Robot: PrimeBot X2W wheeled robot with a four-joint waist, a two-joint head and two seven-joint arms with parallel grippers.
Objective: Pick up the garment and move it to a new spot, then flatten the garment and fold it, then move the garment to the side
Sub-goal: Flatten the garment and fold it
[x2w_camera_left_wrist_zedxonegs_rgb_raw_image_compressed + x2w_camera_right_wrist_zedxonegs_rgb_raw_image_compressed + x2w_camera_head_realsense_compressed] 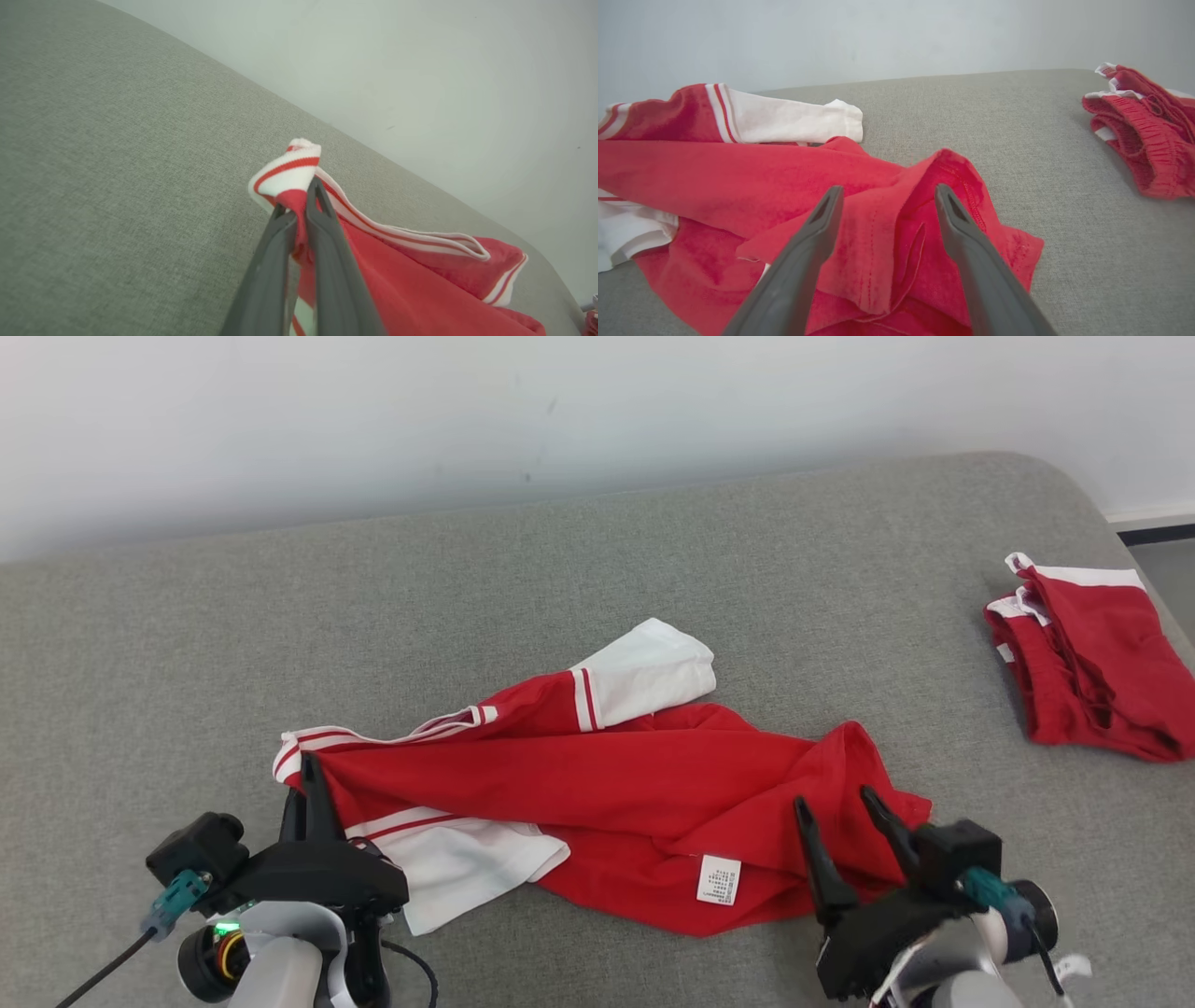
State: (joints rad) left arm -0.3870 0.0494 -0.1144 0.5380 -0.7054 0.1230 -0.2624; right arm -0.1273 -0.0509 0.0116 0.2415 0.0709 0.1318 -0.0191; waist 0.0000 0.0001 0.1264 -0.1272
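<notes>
I have my left hand [306, 765] clenched on the ribbed striped trim of the crumpled red-and-white garment [616, 775], which lies mid-way across the coarse-woven grey bed [467, 579]; my right hand [833, 795] gapes over its hem.

Grey cushion [597, 569]: red-white shirt [616, 784] centre, red shorts [1097, 663] right.

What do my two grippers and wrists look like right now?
Left gripper and right gripper match: two long, dark grey, tapering fingers on a black angular body, a boxy black camera housing, and a teal plug feeding a black cable. Forearms are pale grey-white. A green light glows at the left wrist.
</notes>
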